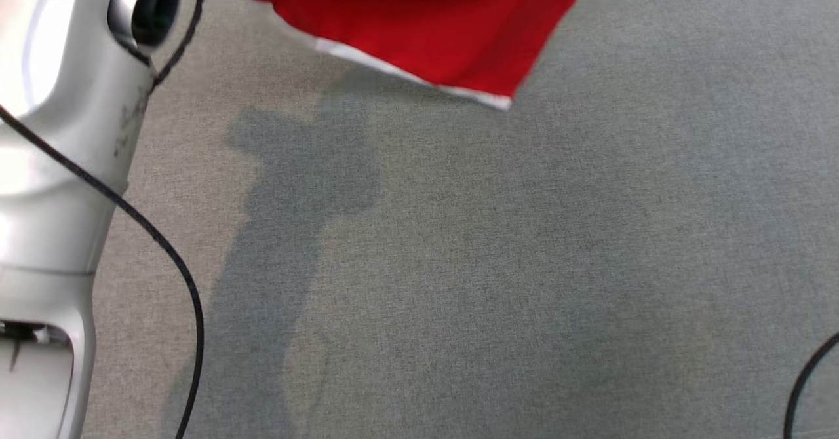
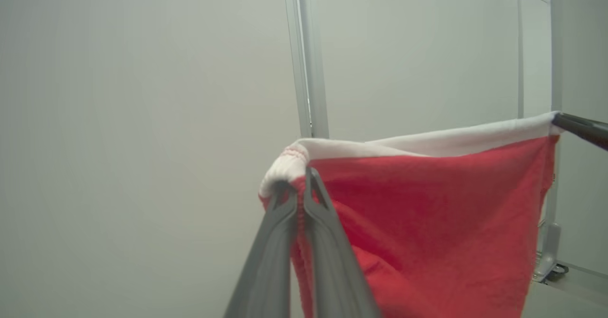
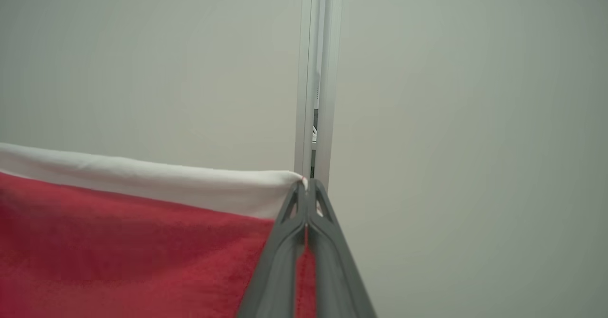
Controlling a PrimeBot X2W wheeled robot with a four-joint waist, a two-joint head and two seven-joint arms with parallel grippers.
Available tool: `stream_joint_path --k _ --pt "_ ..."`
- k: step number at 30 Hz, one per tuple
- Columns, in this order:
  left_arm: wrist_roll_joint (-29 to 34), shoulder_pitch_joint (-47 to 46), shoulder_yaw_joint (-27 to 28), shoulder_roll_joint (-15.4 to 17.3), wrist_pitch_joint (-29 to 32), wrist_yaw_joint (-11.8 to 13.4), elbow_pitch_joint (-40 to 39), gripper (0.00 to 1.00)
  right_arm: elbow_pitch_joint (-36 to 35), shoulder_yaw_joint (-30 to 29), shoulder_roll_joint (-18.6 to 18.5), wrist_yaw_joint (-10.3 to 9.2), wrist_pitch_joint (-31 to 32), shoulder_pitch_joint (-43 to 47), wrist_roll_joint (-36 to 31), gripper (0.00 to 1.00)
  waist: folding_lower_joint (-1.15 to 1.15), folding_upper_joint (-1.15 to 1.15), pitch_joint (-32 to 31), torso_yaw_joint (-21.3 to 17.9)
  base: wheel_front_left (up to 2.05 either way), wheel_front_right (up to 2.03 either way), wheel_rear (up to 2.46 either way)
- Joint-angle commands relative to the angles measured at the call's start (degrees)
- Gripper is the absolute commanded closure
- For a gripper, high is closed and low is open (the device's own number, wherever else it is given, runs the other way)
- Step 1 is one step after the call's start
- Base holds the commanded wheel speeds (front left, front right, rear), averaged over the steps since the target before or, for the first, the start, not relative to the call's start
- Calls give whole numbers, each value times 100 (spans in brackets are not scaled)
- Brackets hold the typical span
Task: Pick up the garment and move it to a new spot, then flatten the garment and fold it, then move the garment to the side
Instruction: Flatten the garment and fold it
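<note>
Left wrist view: the left fingers (image 2: 308, 192), rising from the bottom centre of the frame, were pressed together on a bunched corner of the garment (image 2: 427, 223), pinching it where the white hem (image 2: 403, 147) met the red cloth. From that corner the hem ran nearly level to the right edge of the frame, where the dark tip of the right fingers (image 2: 582, 128) held the far corner. The red cloth hung below the hem across the lower right of the frame. A pale wall (image 2: 142, 118) lay behind, with a grey post (image 2: 311, 71) upright in the upper centre.

Right wrist view: the right fingers (image 3: 302, 199), at the bottom centre, were closed tight on the hem corner, with no gap visible between them. The garment (image 3: 118, 242) spread to the lower left, white hem above and red cloth below. The post (image 3: 316, 71) stood directly behind the fingertips.

Head view: the garment (image 1: 419, 26) hung at the top centre of the frame, clear of the grey surface (image 1: 524, 262), its lowest corner pointing down and right. A soft shadow (image 1: 295, 196) fell on the surface in the left centre. The pale left forearm (image 1: 59, 131) occupied the left edge, with a black cable (image 1: 164, 249) looping beside it.
</note>
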Motion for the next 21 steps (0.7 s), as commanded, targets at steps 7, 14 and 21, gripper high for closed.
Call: stream_joint_path --k 7,14,21 --pt "16 -650 -112 -338 -508 -258 1735 100 1489 611 437 -2 -328 -572 344 100 0 0 180 -84 0 0 0" --pt "-185 84 -126 -599 -639 -367 2088 100 1629 1232 370 -2 -441 200 980 100 0 0 326 -68 0 0 0" --pt "-31 1947 123 -672 -643 -387 1178 100 1030 1758 78 -2 -520 1927 1906 100 0 0 315 -87 0 0 0"
